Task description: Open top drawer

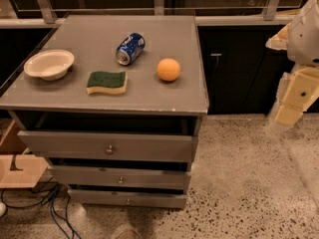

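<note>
Three drawers [119,177], top drawer [107,146] jutting furthest; one bowl [49,63], can [130,48], sponge [106,82], orange [168,69] on table [164,99]; hand [291,106] far right, grip unclear.

Dim, warm light falls from above onto the grey worktop [99,96]. Soft, short shadows lie under the ball [168,69] and the sponge [106,82]. The claw [291,103], at the right edge, looks pale and smeared.

No text, number or sign can be read. The blue can [130,48] lies on its side on the surface [164,96]; the white markings on its wall cannot be made out as words. The pincer [288,114] hangs at the right edge, well apart from the surface.
</note>
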`<action>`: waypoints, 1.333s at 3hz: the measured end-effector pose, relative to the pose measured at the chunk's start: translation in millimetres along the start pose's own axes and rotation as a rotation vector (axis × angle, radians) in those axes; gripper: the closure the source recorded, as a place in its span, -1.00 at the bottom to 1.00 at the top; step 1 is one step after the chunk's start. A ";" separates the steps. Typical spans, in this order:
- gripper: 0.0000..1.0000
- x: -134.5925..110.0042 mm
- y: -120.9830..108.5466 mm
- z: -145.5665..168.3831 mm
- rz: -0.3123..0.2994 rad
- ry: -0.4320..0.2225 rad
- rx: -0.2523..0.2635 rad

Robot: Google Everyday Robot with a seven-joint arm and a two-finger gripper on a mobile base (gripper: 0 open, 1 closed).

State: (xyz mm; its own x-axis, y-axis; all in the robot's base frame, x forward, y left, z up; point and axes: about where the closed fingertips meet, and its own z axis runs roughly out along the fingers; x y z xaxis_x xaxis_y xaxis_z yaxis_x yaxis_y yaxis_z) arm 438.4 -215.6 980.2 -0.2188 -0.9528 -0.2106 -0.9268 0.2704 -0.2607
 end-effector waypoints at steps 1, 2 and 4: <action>-1.00 -0.2 -0.1 -0.2 0.000 0.000 0.001; -1.00 -12.3 10.1 2.9 -0.039 0.001 0.021; -1.00 -60.6 59.6 28.1 -0.137 0.009 0.018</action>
State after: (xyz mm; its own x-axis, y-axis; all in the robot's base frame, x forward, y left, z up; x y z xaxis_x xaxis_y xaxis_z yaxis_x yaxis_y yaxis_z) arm 405.0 -137.9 951.0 -0.0936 -0.9821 -0.1636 -0.9424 0.1403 -0.3035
